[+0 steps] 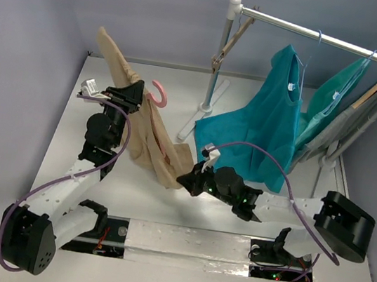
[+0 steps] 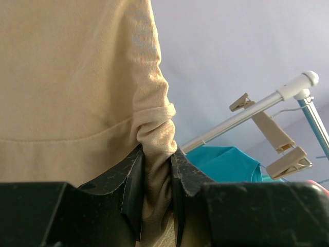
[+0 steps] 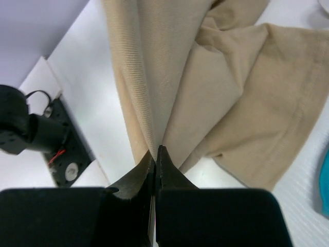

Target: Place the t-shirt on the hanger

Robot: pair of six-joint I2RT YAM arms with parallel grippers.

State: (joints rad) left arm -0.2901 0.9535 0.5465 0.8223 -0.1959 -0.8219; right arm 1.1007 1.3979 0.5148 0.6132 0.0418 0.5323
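The tan t-shirt (image 1: 148, 138) hangs bunched between my two grippers above the table's left middle. My left gripper (image 1: 136, 92) is shut on a gathered fold of the shirt's upper part (image 2: 154, 134) and holds it up, with one end of the shirt standing above it. The pink hanger (image 1: 161, 93) shows its curved hook just right of that gripper; the rest is mostly hidden in the fabric. My right gripper (image 1: 185, 181) is shut on a thin fold of the shirt's lower part (image 3: 216, 77), low over the table.
A white clothes rail (image 1: 318, 36) stands at the back right with teal-green garments (image 1: 269, 125) on pale-blue hangers and a wooden clip hanger (image 1: 225, 51). Its foot (image 1: 199, 114) rests on the table just behind the shirt. Grey walls close the left and back.
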